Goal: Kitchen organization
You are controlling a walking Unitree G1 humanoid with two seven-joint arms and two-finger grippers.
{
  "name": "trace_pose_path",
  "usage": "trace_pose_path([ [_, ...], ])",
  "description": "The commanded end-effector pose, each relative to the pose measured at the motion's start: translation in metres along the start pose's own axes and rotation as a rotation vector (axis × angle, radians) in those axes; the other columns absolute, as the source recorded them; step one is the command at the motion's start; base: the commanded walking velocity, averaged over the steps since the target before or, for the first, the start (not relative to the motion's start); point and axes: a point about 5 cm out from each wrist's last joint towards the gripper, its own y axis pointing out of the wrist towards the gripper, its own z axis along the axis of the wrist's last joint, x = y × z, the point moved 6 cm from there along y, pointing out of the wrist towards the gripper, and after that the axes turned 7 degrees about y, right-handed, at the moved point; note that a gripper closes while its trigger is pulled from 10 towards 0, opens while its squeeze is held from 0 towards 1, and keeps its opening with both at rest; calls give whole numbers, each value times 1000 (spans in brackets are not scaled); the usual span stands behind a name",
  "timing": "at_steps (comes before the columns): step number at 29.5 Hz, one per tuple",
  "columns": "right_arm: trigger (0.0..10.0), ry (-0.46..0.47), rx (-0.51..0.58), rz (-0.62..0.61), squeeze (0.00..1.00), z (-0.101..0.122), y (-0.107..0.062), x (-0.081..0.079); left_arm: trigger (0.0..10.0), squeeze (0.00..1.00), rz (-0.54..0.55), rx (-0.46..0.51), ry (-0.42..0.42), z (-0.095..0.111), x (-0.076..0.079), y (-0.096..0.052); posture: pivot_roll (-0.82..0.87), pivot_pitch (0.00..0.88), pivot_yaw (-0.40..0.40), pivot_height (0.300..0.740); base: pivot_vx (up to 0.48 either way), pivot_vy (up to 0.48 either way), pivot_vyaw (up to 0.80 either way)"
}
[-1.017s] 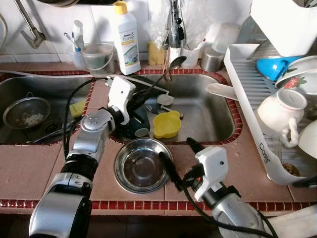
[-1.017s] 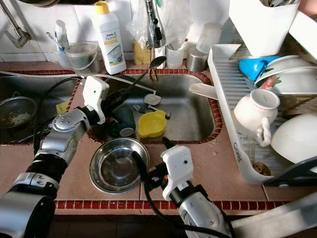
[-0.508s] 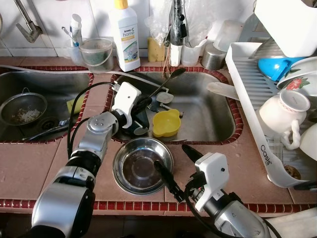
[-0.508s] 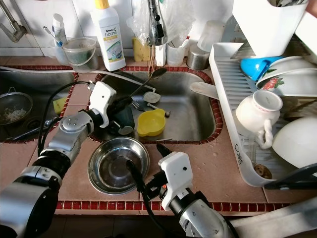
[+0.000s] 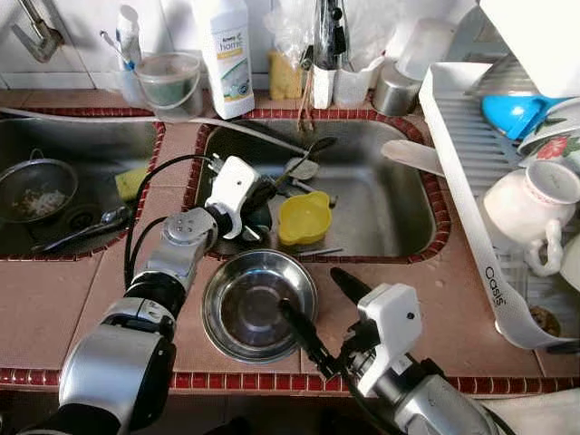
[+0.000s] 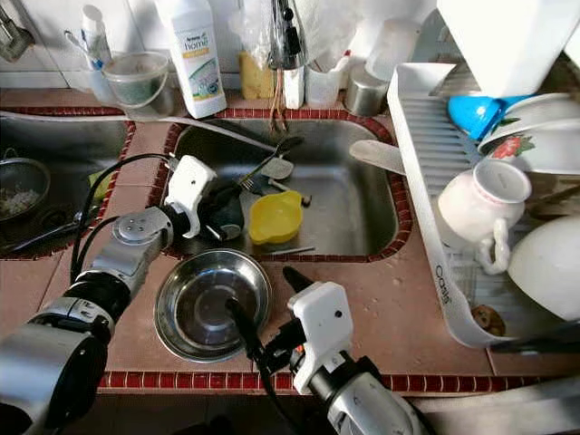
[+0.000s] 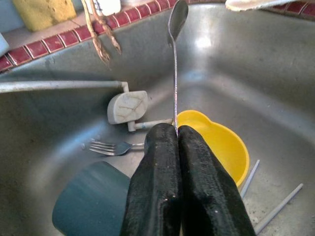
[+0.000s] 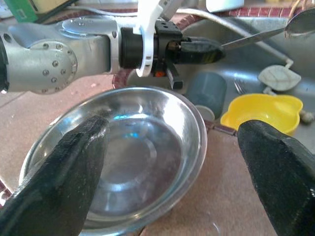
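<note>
My left gripper (image 5: 264,196) reaches into the right sink basin (image 5: 390,195) and is shut on the thin handle of a long metal spoon (image 7: 175,83), whose bowl (image 5: 319,143) points toward the back of the sink. Below it lie a teal cup (image 7: 91,206), a yellow cup (image 5: 304,217) and a fork (image 7: 110,146). A steel bowl (image 5: 258,304) sits on the tiled counter in front of the sink. My right gripper (image 5: 313,292) hovers open at the bowl's right rim, one finger (image 8: 64,167) over the bowl, the other over the counter.
A white dish rack (image 5: 458,154) with a white jug (image 5: 526,204), plates and a blue funnel stands at the right. A detergent bottle (image 5: 222,50), tubs and the faucet (image 5: 328,27) line the back wall. The left sink holds a strainer (image 5: 36,186) and a sponge (image 5: 131,179).
The camera has tilted down. My left gripper has lowered the spoon from the back rim deeper into the sink. My right gripper has barely moved; one finger still reaches over the bowl.
</note>
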Motion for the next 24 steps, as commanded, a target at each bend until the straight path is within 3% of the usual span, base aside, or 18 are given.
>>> trace_pose_path([
  [1,10000,12,1,19,0,2,-3,-7,10000,984,-25,-2,0,3,0,2,-229,254,33,740,0,0,0],
  [24,10000,19,-8,8,0,0,-2,-7,10000,1000,-34,4,6,5,-6,-2,-226,240,42,740,0,0,0],
])
